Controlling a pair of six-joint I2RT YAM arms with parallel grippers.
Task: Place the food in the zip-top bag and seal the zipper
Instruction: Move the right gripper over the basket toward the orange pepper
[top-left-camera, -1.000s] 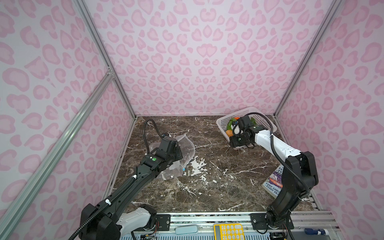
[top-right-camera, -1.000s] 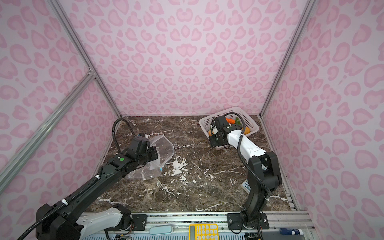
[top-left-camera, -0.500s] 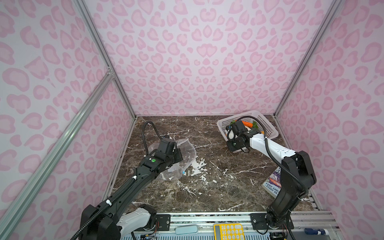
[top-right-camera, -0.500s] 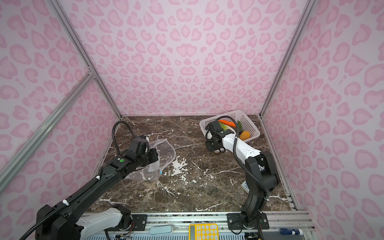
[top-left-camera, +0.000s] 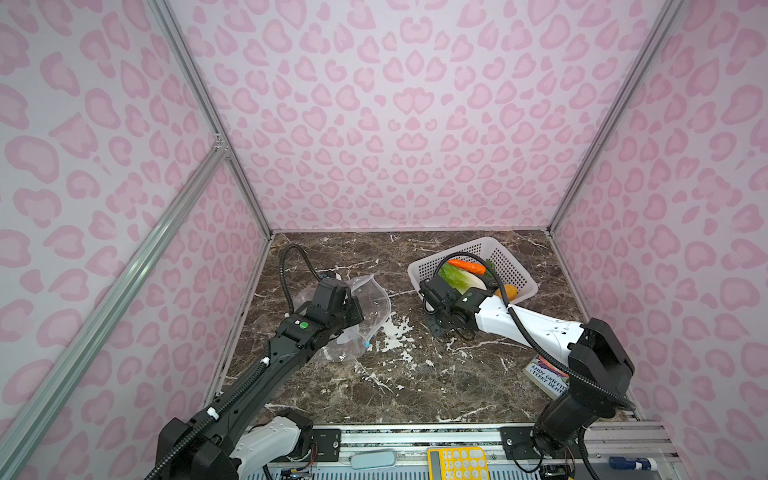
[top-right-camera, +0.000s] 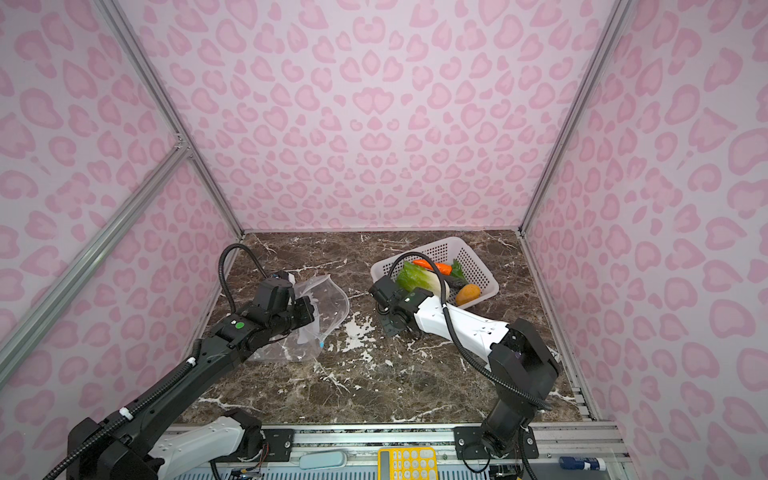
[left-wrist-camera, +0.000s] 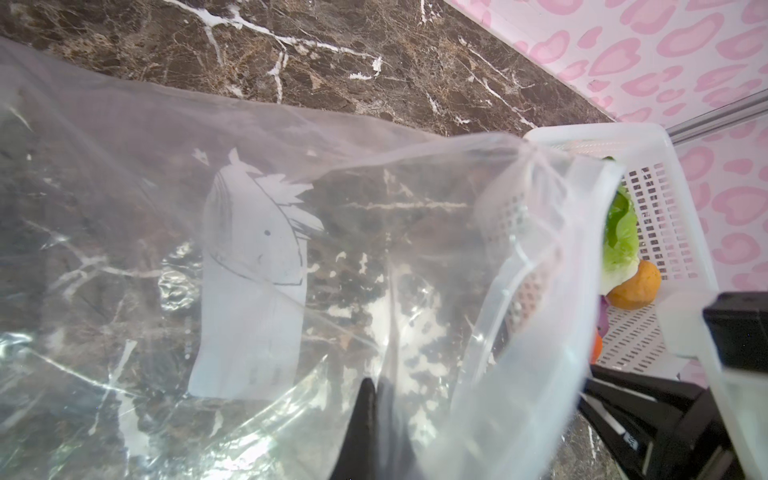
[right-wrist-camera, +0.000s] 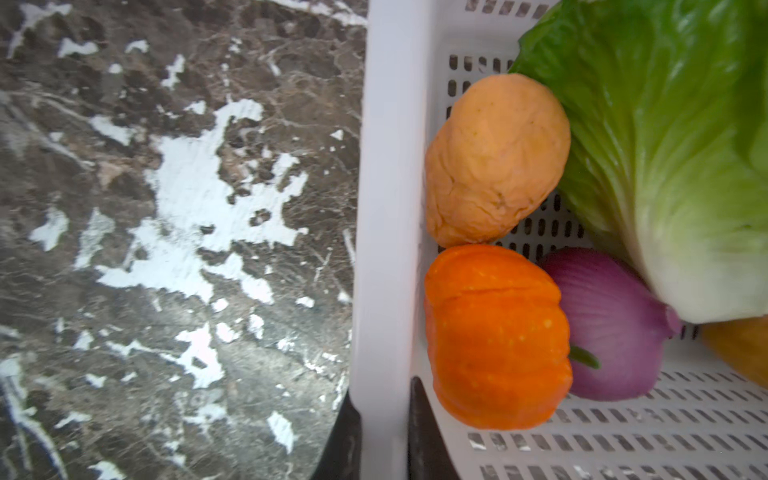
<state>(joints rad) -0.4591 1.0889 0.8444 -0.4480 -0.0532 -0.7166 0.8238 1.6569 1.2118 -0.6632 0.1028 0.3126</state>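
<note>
Wrist views: right hand (right-wrist-camera: 384, 411) clamps basket wall (right-wrist-camera: 390, 166), left hand (left-wrist-camera: 376, 399) pinches zip-top bag (left-wrist-camera: 249, 270); I judge pouring vegetables (right-wrist-camera: 498, 332) next.

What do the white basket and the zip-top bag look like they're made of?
The basket: likely rigid moulded plastic, smooth matte white, with regular rows of slots. The zip-top bag: thin clear plastic film, glossy; it creases, glints and is see-through.
</note>
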